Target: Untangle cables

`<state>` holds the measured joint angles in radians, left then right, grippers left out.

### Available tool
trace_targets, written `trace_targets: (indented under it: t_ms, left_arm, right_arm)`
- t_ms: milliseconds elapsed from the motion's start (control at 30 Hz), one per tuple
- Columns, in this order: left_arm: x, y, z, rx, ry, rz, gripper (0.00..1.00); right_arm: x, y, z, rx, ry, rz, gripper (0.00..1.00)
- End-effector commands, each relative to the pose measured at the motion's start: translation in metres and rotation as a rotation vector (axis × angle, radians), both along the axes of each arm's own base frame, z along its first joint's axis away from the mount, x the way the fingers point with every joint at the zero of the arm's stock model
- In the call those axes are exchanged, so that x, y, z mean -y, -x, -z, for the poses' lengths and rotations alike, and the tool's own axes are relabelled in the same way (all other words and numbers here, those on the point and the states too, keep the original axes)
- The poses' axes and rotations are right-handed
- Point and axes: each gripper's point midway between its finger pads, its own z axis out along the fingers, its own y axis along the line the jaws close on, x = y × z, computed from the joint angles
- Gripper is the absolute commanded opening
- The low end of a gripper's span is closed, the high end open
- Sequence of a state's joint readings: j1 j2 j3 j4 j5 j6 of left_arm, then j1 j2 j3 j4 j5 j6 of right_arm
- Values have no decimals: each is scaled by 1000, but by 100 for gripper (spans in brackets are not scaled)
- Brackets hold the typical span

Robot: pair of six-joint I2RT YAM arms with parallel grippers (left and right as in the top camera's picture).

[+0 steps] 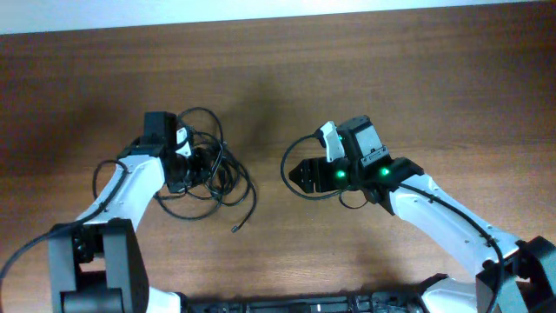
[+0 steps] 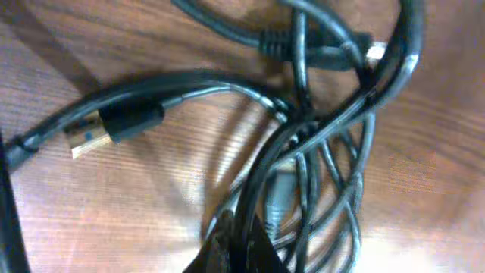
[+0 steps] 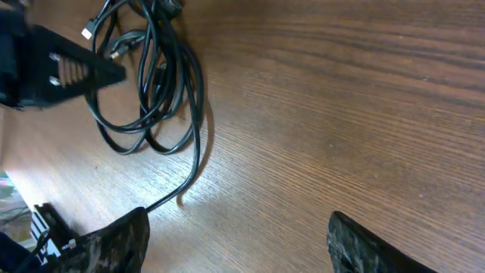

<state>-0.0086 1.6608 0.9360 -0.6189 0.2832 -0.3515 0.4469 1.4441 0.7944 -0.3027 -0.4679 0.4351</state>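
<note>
The cables (image 1: 228,165) lie in one black tangle on the wooden table, left of centre, with a loose plug end (image 1: 235,229) trailing toward the front. My left gripper (image 1: 186,165) sits in the tangle's left side. In the left wrist view its jaws (image 2: 236,250) are closed together on a cable strand, with loops (image 2: 326,129) and a gold-tipped plug (image 2: 91,136) ahead. My right gripper (image 1: 297,174) is open and empty, to the right of the tangle and apart from it. Its view shows the wide-open jaws (image 3: 239,243), the tangle (image 3: 151,91) and the left gripper (image 3: 68,72).
A thin black wire loop (image 1: 285,161) curves around the right gripper; it seems to belong to the arm. Bare wooden table (image 1: 417,78) lies behind and to the right. The table's far edge (image 1: 278,16) meets a white surface.
</note>
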Motion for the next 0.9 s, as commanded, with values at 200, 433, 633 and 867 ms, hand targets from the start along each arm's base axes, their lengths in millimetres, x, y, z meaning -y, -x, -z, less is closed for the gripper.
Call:
trace_targets:
  t_ms: [200, 433, 633, 867]
  left_arm:
    - [9, -18, -189, 431, 67, -20, 0]
    - [28, -6, -237, 617, 97, 113, 0]
    - [76, 12, -236, 654, 96, 384, 0]
    - [109, 26, -240, 664, 158, 488, 0]
  right_arm:
    - [-6, 6, 0, -14, -24, -37, 79]
    - [-34, 0, -28, 89, -157, -125, 93]
    - [-65, -12, -87, 303, -375, -243, 91]
    - [-87, -11, -71, 336, -310, -227, 89]
